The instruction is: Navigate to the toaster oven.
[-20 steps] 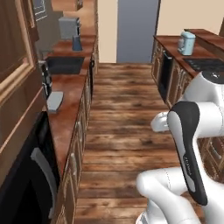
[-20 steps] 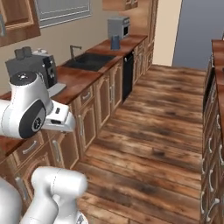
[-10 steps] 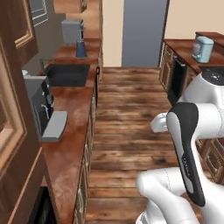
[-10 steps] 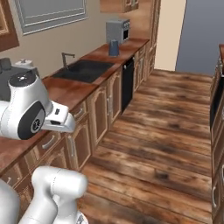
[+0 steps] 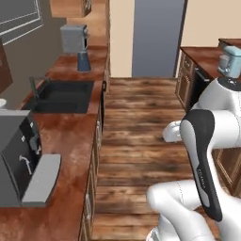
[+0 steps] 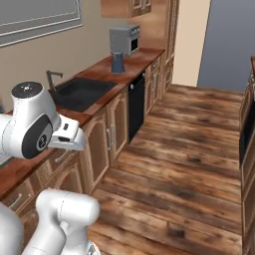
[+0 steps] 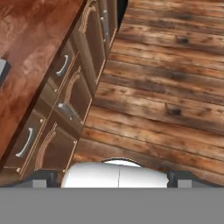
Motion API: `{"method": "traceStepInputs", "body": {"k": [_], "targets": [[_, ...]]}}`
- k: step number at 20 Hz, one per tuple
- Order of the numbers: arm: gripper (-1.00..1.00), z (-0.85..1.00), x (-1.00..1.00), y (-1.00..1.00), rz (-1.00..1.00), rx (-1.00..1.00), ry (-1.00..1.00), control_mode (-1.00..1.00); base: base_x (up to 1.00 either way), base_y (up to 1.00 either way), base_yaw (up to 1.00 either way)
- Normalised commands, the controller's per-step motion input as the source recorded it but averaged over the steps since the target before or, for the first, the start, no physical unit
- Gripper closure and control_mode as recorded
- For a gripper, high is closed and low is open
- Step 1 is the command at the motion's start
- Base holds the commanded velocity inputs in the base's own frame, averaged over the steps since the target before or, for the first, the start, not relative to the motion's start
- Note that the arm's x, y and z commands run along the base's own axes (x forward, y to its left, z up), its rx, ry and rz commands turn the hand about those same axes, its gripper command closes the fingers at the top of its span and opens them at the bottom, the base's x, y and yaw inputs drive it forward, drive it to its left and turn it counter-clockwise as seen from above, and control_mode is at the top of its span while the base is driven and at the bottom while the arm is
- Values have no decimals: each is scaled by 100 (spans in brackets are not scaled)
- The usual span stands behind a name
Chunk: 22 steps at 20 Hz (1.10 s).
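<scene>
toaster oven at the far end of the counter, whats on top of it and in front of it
Above the toaster oven hangs a wooden wall cabinet; nothing shows lying on its top. A dark blue blender-like jug stands before it, covering its lower front.

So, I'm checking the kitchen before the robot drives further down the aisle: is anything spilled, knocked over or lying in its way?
Nothing stands out. The wooden floor shows no spill or debris, the toaster oven sits square at the far end of the counter, and the cabinet doors look shut.
</scene>
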Motion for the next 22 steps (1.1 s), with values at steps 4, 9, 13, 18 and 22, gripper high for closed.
{"method": "traceStepInputs", "body": {"k": [4, 9, 13, 18, 22], "targets": [[-100, 0, 0, 0, 0, 0, 0, 100, 100, 0, 0], [-100, 0, 0, 0, 0, 0, 0, 100, 100, 0, 0], [-100, 0, 0, 0, 0, 0, 0, 100, 100, -3, 0], [-100, 0, 0, 0, 0, 0, 0, 100, 100, -7, 0], [-100, 0, 0, 0, 0, 0, 0, 100, 100, -9, 0]]}}
